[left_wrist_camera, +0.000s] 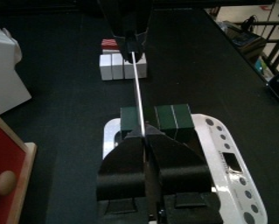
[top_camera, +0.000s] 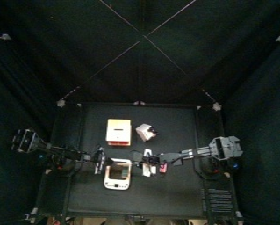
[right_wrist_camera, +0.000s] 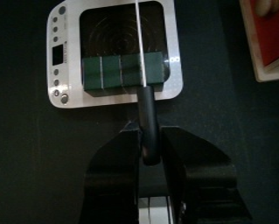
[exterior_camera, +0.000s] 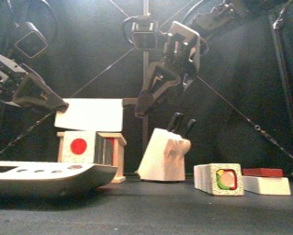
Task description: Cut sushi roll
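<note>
The dark green sushi roll (right_wrist_camera: pixel 115 72) lies across the white kitchen scale (right_wrist_camera: pixel 69 52), which stands near the table's front (top_camera: pixel 118 178). My right gripper (right_wrist_camera: pixel 145 131) is shut on the black handle of a knife (right_wrist_camera: pixel 145 103). The thin blade reaches over the roll without touching it. In the left wrist view my left gripper (left_wrist_camera: pixel 146 140) is just short of the roll with its jaws together and the blade's tip between them, in line with the blade (left_wrist_camera: pixel 136 79).
Behind the scale stand a white and wood box with a red front (exterior_camera: pixel 81 142) and a pale knife block (exterior_camera: pixel 167 151). Cut sushi pieces (exterior_camera: pixel 222 177) and white and red blocks (exterior_camera: pixel 265 181) sit at the front right. Black curtains close in the table.
</note>
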Robot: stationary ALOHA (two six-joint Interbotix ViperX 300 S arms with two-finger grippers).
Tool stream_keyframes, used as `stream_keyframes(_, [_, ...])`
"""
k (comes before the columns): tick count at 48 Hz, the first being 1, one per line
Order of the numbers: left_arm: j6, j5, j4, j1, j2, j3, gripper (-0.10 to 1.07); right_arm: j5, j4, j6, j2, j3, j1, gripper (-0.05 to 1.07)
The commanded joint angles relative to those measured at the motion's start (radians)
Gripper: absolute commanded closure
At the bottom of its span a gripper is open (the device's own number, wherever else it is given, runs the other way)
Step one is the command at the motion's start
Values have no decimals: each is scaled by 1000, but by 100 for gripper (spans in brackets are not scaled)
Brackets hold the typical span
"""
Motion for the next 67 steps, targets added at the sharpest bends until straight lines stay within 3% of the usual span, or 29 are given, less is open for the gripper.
stream_keyframes(1, [0, 3, 2, -6, 12, 3, 72, 6, 3, -3, -18, -5, 3, 52])
stream_keyframes(67, [-2, 26, -5, -11, 40, 5, 72, 12, 5, -2, 11, -8, 9, 52])
